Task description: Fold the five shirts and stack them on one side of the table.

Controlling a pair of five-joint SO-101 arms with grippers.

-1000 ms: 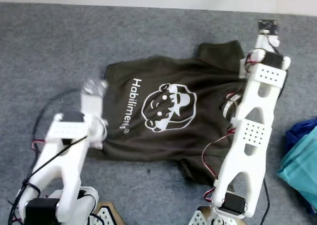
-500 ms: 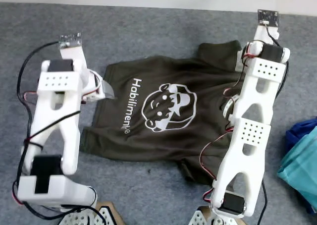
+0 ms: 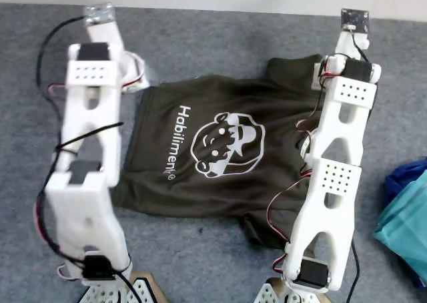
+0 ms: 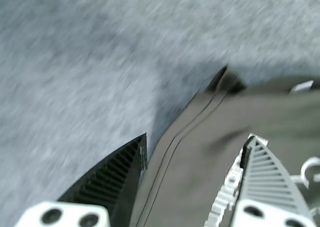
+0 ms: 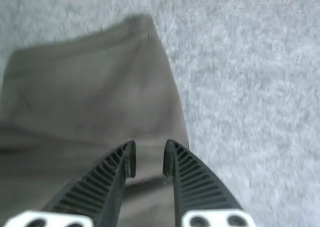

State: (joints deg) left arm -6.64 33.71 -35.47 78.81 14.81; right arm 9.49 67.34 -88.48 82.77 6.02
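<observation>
The olive shirt [image 3: 220, 163] lay spread print-up in the middle of the grey desk [image 3: 220, 43], apparently flattened ready for folding. The left claw [image 4: 197, 139] gaped wide astride its far corner hem. The right claw [image 5: 149, 144], narrowly parted and gripping nothing, hung over the far sleeve. Both arms stretched well forward.

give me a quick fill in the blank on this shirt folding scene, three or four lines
The dark olive t-shirt lies spread on a ___ fabric-covered table.
The cartoon print on the shirt is ___.
The left gripper is ___, its fingers astride the shirt's edge.
The teal and blue cloths lie at the high view's ___ edge.
Missing words: grey; white; open; right.
</observation>
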